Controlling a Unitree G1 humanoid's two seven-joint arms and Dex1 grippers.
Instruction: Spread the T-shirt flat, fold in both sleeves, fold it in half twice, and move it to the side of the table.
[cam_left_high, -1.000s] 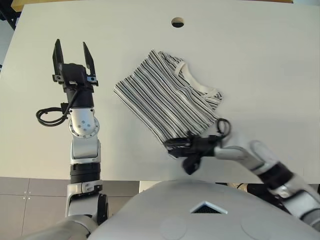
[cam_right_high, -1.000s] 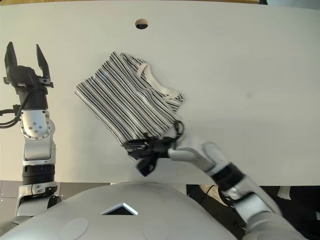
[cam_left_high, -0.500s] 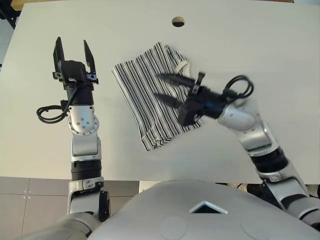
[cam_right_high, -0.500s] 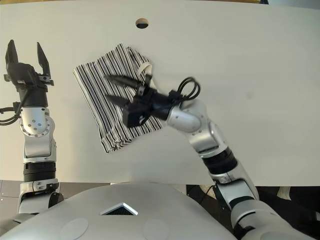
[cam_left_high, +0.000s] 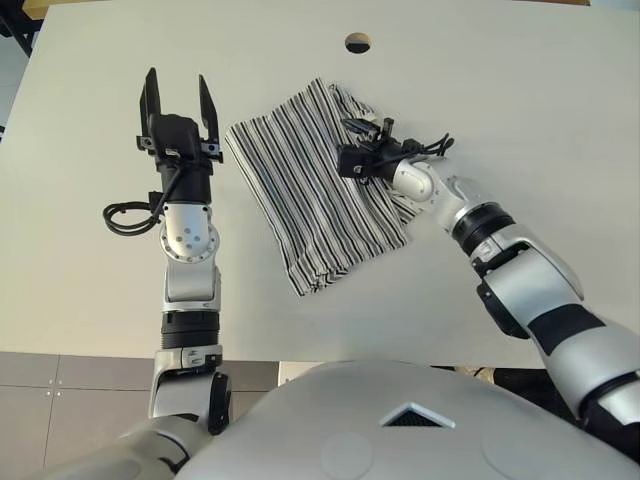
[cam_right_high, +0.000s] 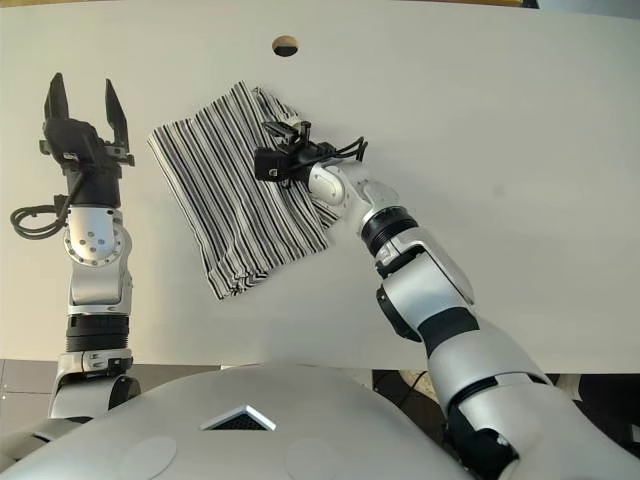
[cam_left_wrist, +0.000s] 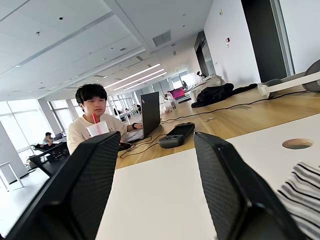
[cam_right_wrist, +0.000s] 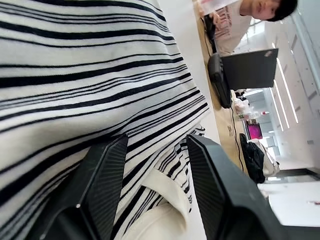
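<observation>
Left eye view: black-and-white striped cotton T-shirt (cam_left_high: 310, 210) is lying folded into a rough rectangle on the white tabletop (cam_left_high: 520, 80), skewed to its edges, mid-width, nearer the near edge than the far one. A round cable hole (cam_left_high: 356, 43) is sitting by the far edge, near the shirt. Left pincer (cam_left_high: 177, 80) is hanging released, fingers spread and pointing to the far edge, just beside the shirt's left side. Right pincer (cam_right_wrist: 156, 140) is resting over the shirt by the white collar, fingers apart, gripping nothing.
</observation>
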